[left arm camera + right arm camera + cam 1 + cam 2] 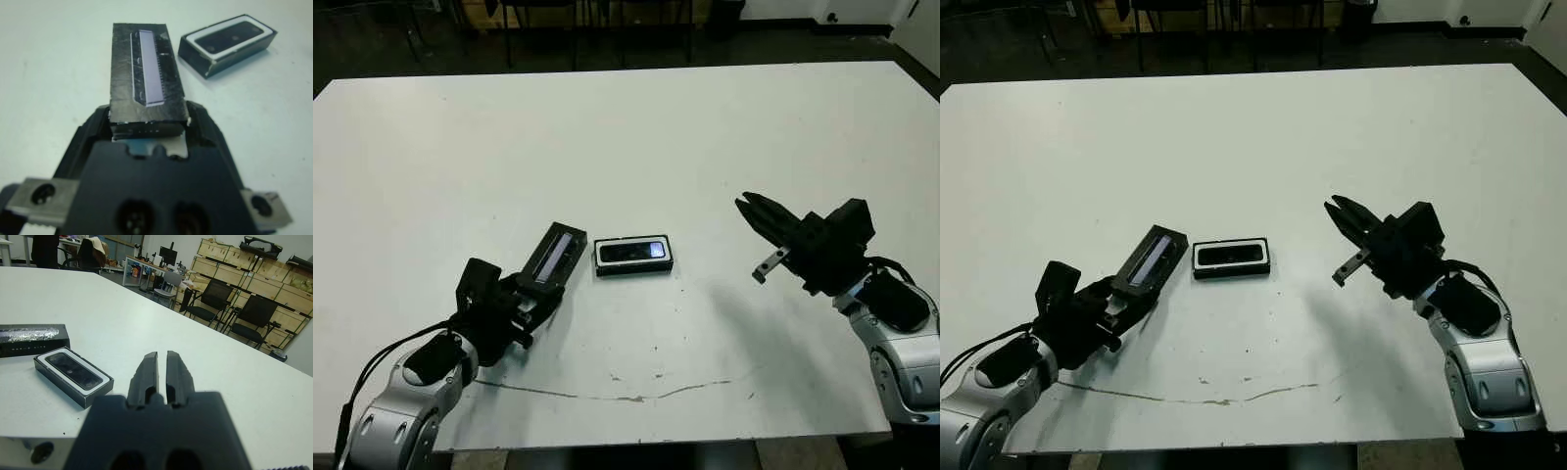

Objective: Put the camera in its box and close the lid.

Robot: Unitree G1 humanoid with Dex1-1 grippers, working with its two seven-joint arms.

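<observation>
The lid point(556, 255), flat and black with a grey shiny stripe, is tilted up off the table, and my left gripper point(530, 294) is shut on its near end. In the left wrist view the lid point(146, 73) rises from between the fingers. Just to its right the box point(633, 270) lies flat on the table, white lining showing. Inside it lies the camera point(632, 252), its bluish glossy patch facing up. My right gripper point(749, 208) hovers to the right of the box, apart from it, shut and holding nothing. Its fingers point(146, 374) point past the box point(63, 387).
A thin dark scratch line point(607, 394) runs across the white table point(626, 137) near the front edge. Chairs point(210, 301) and stacked wooden crates point(254, 279) stand beyond the table's far side.
</observation>
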